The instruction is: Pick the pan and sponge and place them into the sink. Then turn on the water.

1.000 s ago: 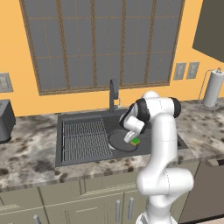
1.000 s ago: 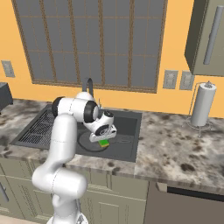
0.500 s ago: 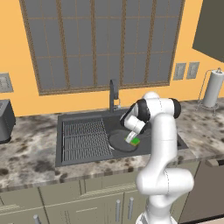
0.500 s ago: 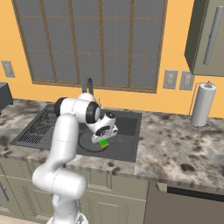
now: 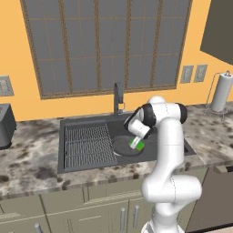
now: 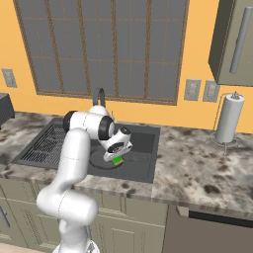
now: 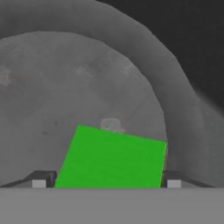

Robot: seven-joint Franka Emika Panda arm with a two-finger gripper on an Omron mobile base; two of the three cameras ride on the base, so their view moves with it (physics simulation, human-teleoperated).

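The sink (image 5: 86,122) (image 6: 144,140) is a dark recessed basin in the counter. Inside it, to the right of the rack, lies the round dark pan (image 5: 121,147) (image 6: 99,163) (image 7: 87,83). My gripper (image 5: 135,141) (image 6: 116,156) (image 7: 106,183) reaches down over the pan's right part. The green sponge (image 5: 137,145) (image 6: 117,160) (image 7: 111,159) sits tilted between the fingertips (image 7: 174,181), just above the pan's floor. The jaws stand wide on either side of it, barely off its edges. No water runs from the dark faucet (image 5: 117,98) (image 6: 101,96).
A ribbed rack (image 5: 88,145) (image 6: 42,145) covers the sink's left half. A paper towel holder (image 5: 222,92) (image 6: 230,118) stands on the counter at the right. A dark appliance (image 5: 3,126) sits at the far left. Mottled stone counter surrounds the basin.
The jaws have spread wider around the sponge. The arm has stayed over the pan, and the pan has shifted slightly.
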